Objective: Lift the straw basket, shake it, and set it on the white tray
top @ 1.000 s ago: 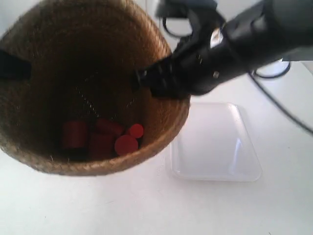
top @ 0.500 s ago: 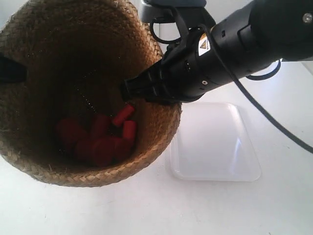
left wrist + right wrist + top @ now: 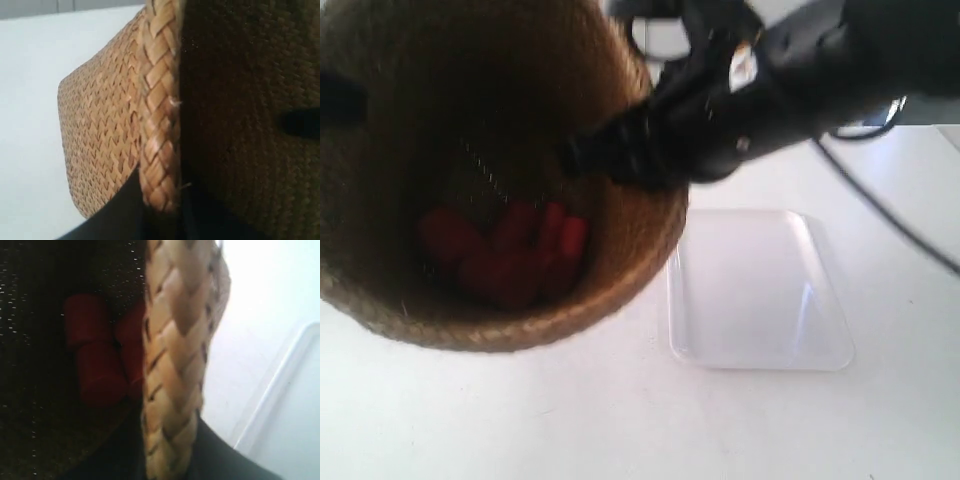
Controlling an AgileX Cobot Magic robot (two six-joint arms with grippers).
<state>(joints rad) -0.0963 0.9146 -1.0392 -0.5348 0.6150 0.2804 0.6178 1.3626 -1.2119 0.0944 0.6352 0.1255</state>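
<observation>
basket: brown braided-straw basket [image 3: 490,150] is hanging between the two arms, apparently off the white table top [image 3: 570,430]. It's smearing in the exterior view, so I'm reading this as mid-shake.
tray: glossy white rectangular plastic tray [image 3: 760,300] is lying flat and bare beside the basket, not under it.
right gripper: right gripper [image 3: 170,450] is pinching the braided rim, one finger inside and one outside, on the tray side. It's on the arm at the exterior view's right.
left gripper: left gripper [image 3: 160,210] is clamping the opposite rim the same way.
load: red cylinder blocks [image 3: 505,255] are bunching loose on the basket floor.
risk, grip: both holds are biting only on the thin flexible braid. A hard shake is likely working the rim out of one pinch, and the basket would be swinging down on the other.
risk, load: the basket is tilting, so a big swing could be throwing blocks over the low edge.
risk, sync: arms drifting apart or together would be warping the soft rim.
risk, set-down: the base is looking close to the tray's size, so a skewed descent would be catching the raised rim and shoving the tray.
room: open table is showing in front of the tray. A black cable [image 3: 890,215] is hanging from the right arm, and I'd be coming in from above.
</observation>
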